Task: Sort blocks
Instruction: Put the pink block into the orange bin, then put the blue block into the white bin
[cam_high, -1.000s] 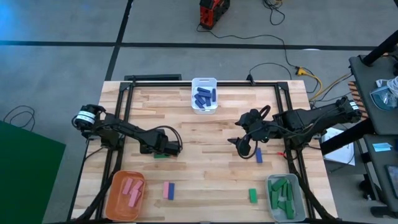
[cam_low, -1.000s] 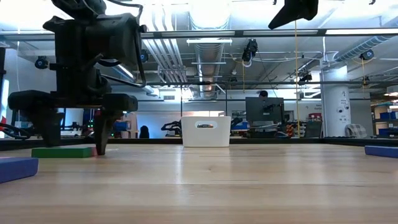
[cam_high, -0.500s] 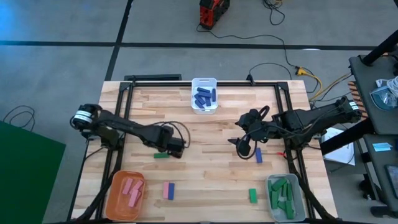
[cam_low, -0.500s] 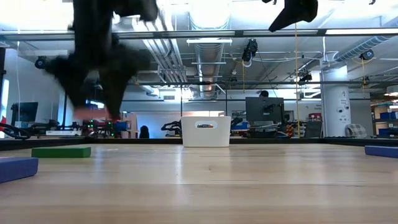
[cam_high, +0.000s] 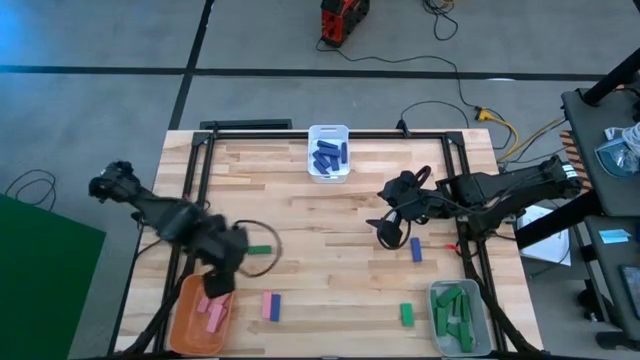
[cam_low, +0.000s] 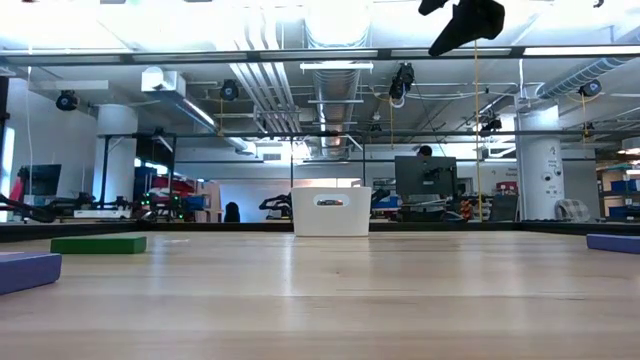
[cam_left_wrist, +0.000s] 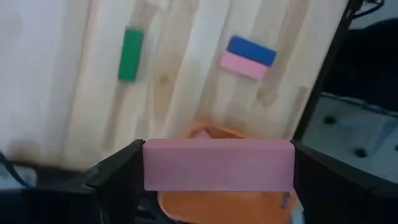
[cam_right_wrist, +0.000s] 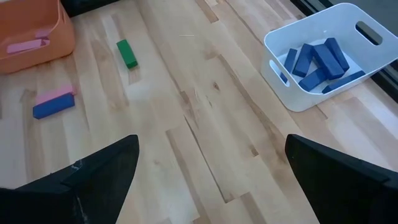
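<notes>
My left gripper hangs over the far end of the orange bin, shut on a pink block. More pink blocks lie in that bin. On the table lie a green block, a pink and a blue block side by side, another blue block and another green one. My right gripper is open, raised above the table just left of that blue block, with nothing between its fingers. My left gripper pinches the pink block between its two fingers, one finger on each short end, so the block spans the gap lengthwise. The fingers point down from above. The block hangs level, clear of the orange bin below it.
A white bin with blue blocks stands at the far middle edge. A grey bin with green blocks is at the near right corner. Bare wood stretches across the table's middle. Black frame rails run along both sides.
My left gripper has risen from the table beside the green block with the pink block between its fingers. It has swung toward the near left corner and now hangs over the orange bin. The green block stays where it was.
</notes>
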